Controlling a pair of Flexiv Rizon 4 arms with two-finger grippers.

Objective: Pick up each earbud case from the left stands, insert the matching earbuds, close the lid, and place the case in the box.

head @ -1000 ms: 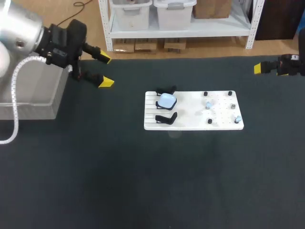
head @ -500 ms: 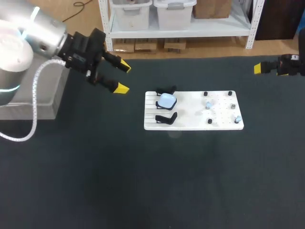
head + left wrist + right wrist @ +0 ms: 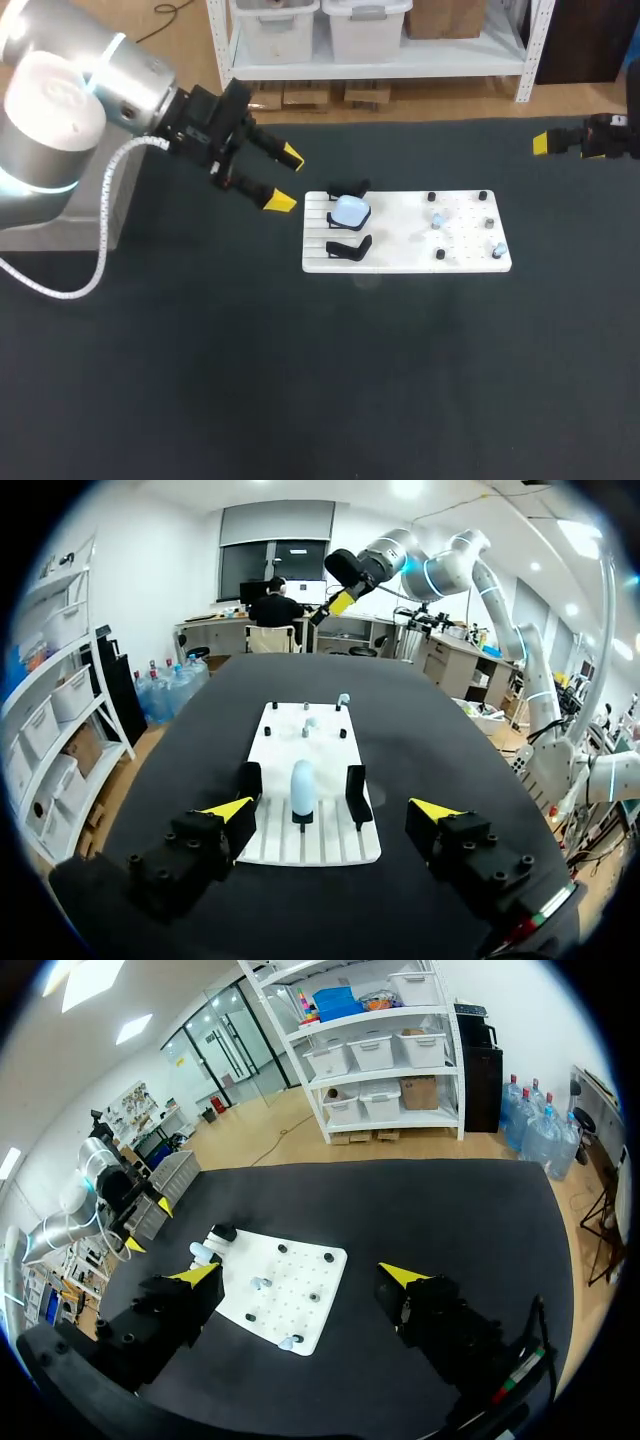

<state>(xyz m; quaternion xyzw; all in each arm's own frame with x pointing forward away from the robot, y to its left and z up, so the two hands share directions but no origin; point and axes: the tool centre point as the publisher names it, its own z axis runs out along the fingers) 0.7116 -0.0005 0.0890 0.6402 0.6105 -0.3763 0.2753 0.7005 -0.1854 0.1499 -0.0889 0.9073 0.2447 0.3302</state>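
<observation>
A pale blue earbud case [image 3: 350, 211] sits on the middle stand at the left end of a white board [image 3: 405, 262]. Black stands [image 3: 348, 249] flank it, both bare. Small earbuds [image 3: 437, 220] and black pegs dot the board's right half. My left gripper [image 3: 285, 180] hovers open just left of the board. In the left wrist view the case [image 3: 302, 785] stands ahead of that gripper [image 3: 331, 808], between the lines of its fingers but apart from them. My right gripper [image 3: 300, 1273] is open near the table's far right edge, with the board [image 3: 300, 1305] ahead of it.
A clear box [image 3: 85, 228] stands at the table's left edge, mostly hidden behind my left arm. The dark mat [image 3: 320, 380] stretches in front of the board. My right arm's yellow tip [image 3: 540, 143] shows at the far right.
My left arm has swung rightward from beside the box to the board's left end, its fingers still open. The right arm has not moved.
</observation>
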